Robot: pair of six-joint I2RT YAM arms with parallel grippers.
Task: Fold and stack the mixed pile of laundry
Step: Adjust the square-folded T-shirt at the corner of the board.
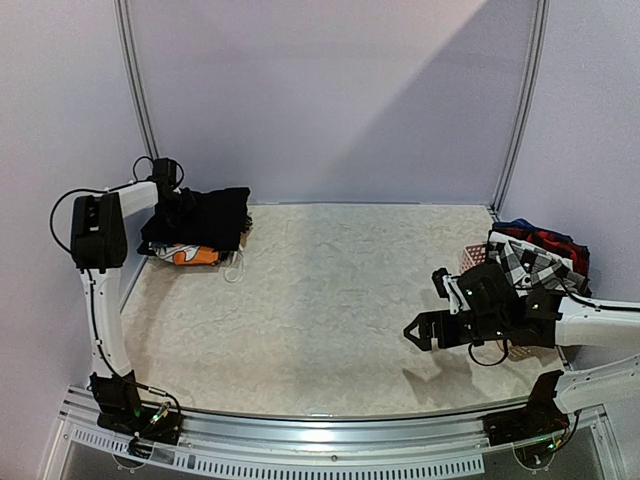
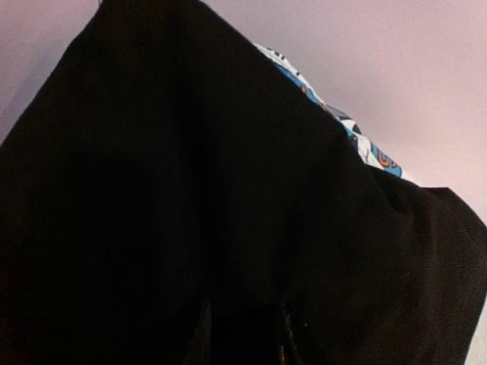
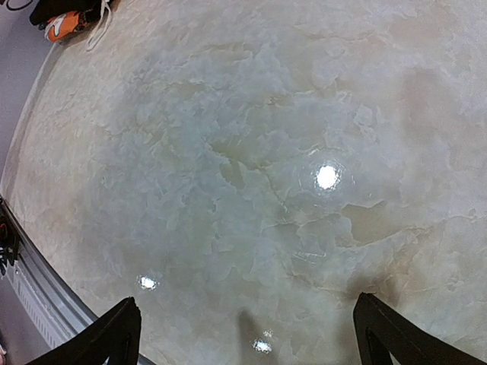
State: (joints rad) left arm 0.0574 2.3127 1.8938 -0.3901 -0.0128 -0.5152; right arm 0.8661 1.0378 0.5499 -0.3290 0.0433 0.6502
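Note:
A large black garment [image 1: 210,218] lies bunched at the far left of the table, on top of an orange-blue-white printed piece [image 1: 192,256]. My left gripper [image 1: 176,206] is buried in its left edge. In the left wrist view the black garment [image 2: 190,213] fills the frame, with the printed piece [image 2: 373,148] peeking out behind it. The dark fingers [image 2: 283,334] stand close together with black cloth between them. At the right edge, a black-and-white checked garment [image 1: 530,262] and a red/navy plaid one [image 1: 545,238] sit heaped. My right gripper [image 1: 425,330] [image 3: 247,334] hangs open over bare table, holding nothing.
A pink perforated basket [image 1: 470,258] sits under the right-hand heap. A white cord [image 1: 234,268] trails from the left garments onto the mottled beige table [image 1: 330,300]. Walls close in at the back and both sides. The orange piece [image 3: 65,26] shows far off in the right wrist view.

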